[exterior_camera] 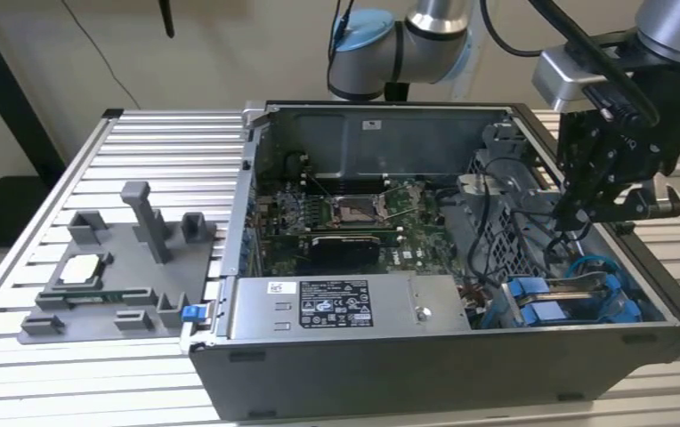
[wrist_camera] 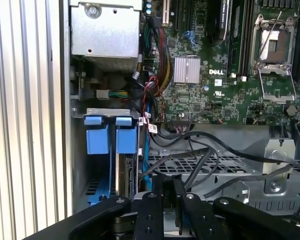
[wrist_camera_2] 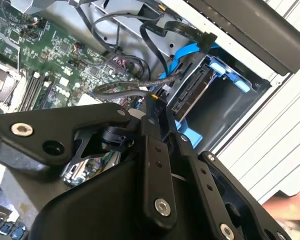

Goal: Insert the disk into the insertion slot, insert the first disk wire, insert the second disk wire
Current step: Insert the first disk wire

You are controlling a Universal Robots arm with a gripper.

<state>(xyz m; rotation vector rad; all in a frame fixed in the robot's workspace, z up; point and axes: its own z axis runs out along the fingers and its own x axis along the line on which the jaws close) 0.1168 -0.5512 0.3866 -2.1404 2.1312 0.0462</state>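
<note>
The disk [exterior_camera: 548, 311] stands on edge in its blue carrier inside the insertion slot [wrist_camera: 80, 160], at four o'clock in the open computer case [exterior_camera: 459, 374] in the exterior view. The gripper [exterior_camera: 580, 218] hangs at twelve o'clock from it, among black cables [wrist_camera: 205, 150]. Its jaws are drawn together at the tips; whether they pinch a cable I cannot tell.

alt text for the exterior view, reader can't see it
A robot arm's black gripper hangs over the exterior view's right end of an open computer case, above blue drive carriers seated in the drive bay. A grey fixture sits on the slatted table at that view's left.
</note>
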